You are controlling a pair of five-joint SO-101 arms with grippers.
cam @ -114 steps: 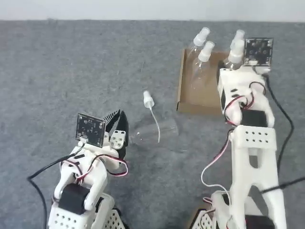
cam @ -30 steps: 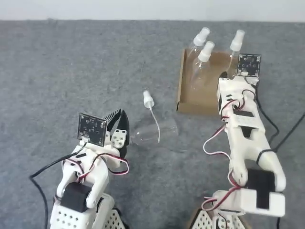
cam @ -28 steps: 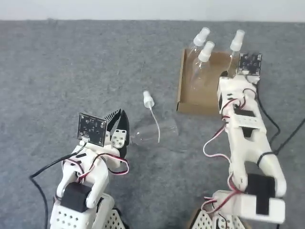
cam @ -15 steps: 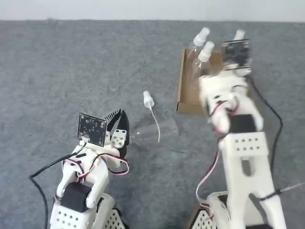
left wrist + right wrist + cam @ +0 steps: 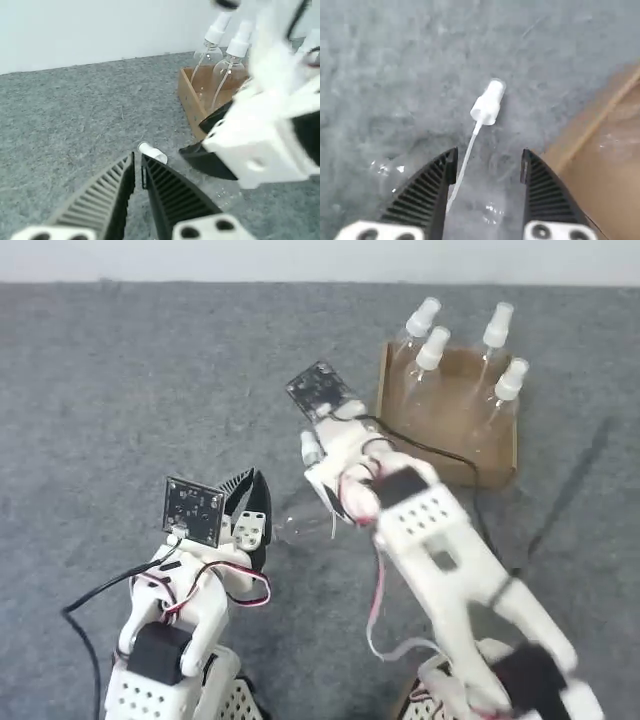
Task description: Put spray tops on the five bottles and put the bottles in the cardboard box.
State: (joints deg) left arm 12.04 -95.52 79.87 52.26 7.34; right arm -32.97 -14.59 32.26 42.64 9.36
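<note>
Right arm (image 5: 430,540) has swung off the box (image 5: 381,400) and is now stretching across mid-table; half a second ago it was hanging over the box. Its gripper (image 5: 488,152) is hovering partly open above the loose top (image 5: 487,105), jaws either side of the dip tube, gripping nothing. Left arm (image 5: 190,600) is sitting where it was, its gripper (image 5: 138,159) drawn almost together on nothing. With the box uncovered, I am counting four capped bottles (image 5: 435,360) standing in it. The fifth bottle (image 5: 298,524) is lying uncapped on the carpet (image 5: 150,370) just ahead of the left gripper, unmoved. I am counting one loose top beside it.
</note>
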